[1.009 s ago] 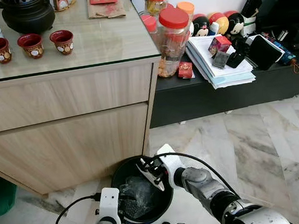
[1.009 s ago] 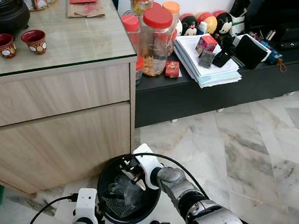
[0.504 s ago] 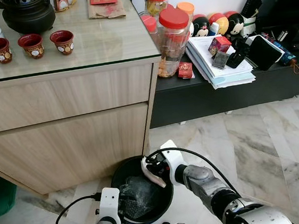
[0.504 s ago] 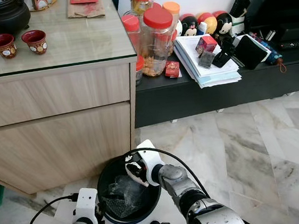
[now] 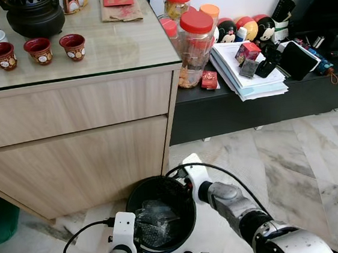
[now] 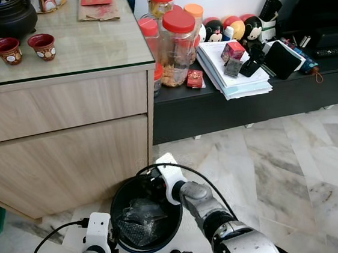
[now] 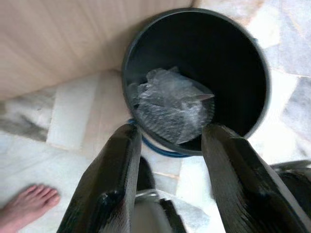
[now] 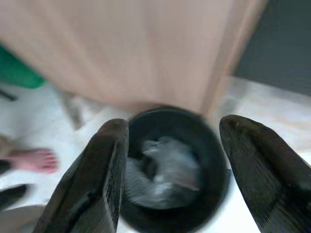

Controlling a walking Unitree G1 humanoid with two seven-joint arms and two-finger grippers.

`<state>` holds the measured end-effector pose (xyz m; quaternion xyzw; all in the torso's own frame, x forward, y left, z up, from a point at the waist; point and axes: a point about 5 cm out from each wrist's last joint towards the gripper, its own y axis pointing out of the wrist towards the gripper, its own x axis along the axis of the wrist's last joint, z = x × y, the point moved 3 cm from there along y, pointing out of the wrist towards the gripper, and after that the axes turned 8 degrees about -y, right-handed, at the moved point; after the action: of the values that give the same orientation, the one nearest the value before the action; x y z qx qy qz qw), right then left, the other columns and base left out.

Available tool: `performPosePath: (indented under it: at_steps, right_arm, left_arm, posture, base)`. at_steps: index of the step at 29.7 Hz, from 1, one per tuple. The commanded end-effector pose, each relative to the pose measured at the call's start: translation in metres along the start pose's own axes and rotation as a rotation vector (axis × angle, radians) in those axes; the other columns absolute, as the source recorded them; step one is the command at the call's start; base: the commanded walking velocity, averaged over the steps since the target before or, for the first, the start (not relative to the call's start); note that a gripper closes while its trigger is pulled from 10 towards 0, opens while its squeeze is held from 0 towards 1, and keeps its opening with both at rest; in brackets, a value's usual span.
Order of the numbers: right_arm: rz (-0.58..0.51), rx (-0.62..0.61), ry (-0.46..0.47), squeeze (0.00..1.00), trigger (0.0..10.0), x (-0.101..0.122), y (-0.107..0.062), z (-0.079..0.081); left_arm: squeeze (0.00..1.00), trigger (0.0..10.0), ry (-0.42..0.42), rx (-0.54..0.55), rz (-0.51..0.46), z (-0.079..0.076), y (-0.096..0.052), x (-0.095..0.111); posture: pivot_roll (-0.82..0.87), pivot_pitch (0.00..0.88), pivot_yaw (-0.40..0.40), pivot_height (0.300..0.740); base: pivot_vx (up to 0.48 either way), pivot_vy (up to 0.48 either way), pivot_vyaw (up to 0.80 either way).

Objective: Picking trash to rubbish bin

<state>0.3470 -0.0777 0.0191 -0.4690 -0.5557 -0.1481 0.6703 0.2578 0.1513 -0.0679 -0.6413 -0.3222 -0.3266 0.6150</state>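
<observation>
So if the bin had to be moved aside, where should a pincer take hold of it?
Probably the rubbish bin's upper rim on its open, floor-facing side, from above: one finger inside, one outside. The cabinet blocks the far side, and the crumpled plastic sits low, leaving the rim free.

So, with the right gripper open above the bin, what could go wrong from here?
1. The right gripper hangs open close to the black rubbish bin rim, with a cable looped at its wrist; pulling back carelessly might catch the rim and tip the bin.
2. The bin stands right against the wooden cabinet, so a wide arm swing could hit it.
3. A person's bare foot is on the floor near the left gripper; stepping could endanger it.
</observation>
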Motion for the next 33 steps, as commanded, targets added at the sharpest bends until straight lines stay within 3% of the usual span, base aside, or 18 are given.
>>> performPosePath:
  at_steps: [1, 5, 14, 18, 19, 21, 23, 24, 27, 30, 33]
  right_arm:
    - [-0.007, -0.061, 0.01, 0.0, 10.0, -0.002, -0.007, -0.018]
    - [0.042, -0.16, 0.019, 0.0, 10.0, -0.023, -0.027, -0.048]
    - [0.161, -0.311, 0.112, 0.0, 10.0, -0.075, -0.056, -0.065]
    - [0.235, -0.372, 0.167, 0.0, 10.0, -0.103, -0.07, -0.065]
    - [0.277, -0.409, 0.22, 0.0, 10.0, -0.118, -0.077, -0.063]
    - [0.292, -0.424, 0.245, 0.0, 10.0, -0.124, -0.08, -0.062]
    - [0.314, -0.472, 0.351, 0.0, 10.0, -0.14, -0.088, -0.057]
    - [0.314, -0.472, 0.351, 0.0, 10.0, -0.14, -0.088, -0.057]
    - [0.318, -0.537, 0.472, 0.0, 10.0, -0.154, -0.096, -0.053]
    - [0.315, -0.552, 0.492, 0.0, 10.0, -0.156, -0.098, -0.053]
    - [0.405, -0.572, 0.436, 0.0, 10.0, -0.174, -0.108, -0.045]
  left_arm:
    - [0.0, 10.0, -0.019, 0.048, 0.051, 0.005, -0.005, -0.015]
    - [0.0, 10.0, -0.083, 0.183, 0.077, 0.026, -0.012, -0.029]
    - [0.0, 10.0, -0.11, 0.258, 0.122, 0.036, -0.021, -0.044]
    - [0.0, 10.0, -0.123, 0.266, 0.144, 0.037, -0.022, -0.049]
    - [0.0, 10.0, -0.123, 0.263, 0.153, 0.036, -0.023, -0.052]
    - [0.0, 10.0, -0.123, 0.264, 0.159, 0.035, -0.024, -0.053]
    - [0.0, 10.0, -0.111, 0.283, 0.173, 0.038, -0.026, -0.057]
    - [0.0, 10.0, -0.111, 0.283, 0.173, 0.038, -0.026, -0.057]
    - [0.0, 10.0, -0.118, 0.352, 0.148, 0.049, -0.029, -0.056]
    - [0.0, 10.0, -0.126, 0.373, 0.139, 0.052, -0.03, -0.055]
    - [0.0, 10.0, -0.165, 0.489, -0.024, 0.078, -0.029, -0.025]
  posture:
    - [0.1, 0.191, -0.174, 0.74]
    - [0.07, 0.191, -0.174, 0.74]
    - [0.06, 0.187, -0.177, 0.74]
    - [0.07, 0.184, -0.175, 0.74]
    - [0.07, 0.183, -0.172, 0.74]
    - [0.07, 0.183, -0.171, 0.74]
    - [0.06, 0.177, -0.171, 0.74]
    - [0.06, 0.177, -0.171, 0.74]
    - [0.06, 0.176, -0.17, 0.74]
    - [0.06, 0.176, -0.17, 0.74]
    - [0.07, 0.176, -0.164, 0.74]
  base:
    - [0.0, 0.0, 0.0]
    - [0.0, 0.0, 0.0]
    - [0.0, 0.0, 0.0]
    - [0.0, 0.0, 0.0]
    - [0.0, 0.0, 0.0]
    - [0.0, 0.0, 0.0]
    - [0.0, 0.0, 0.0]
    - [0.0, 0.0, 0.0]
    - [0.0, 0.0, 0.0]
    - [0.0, 0.0, 0.0]
    - [0.0, 0.0, 0.0]
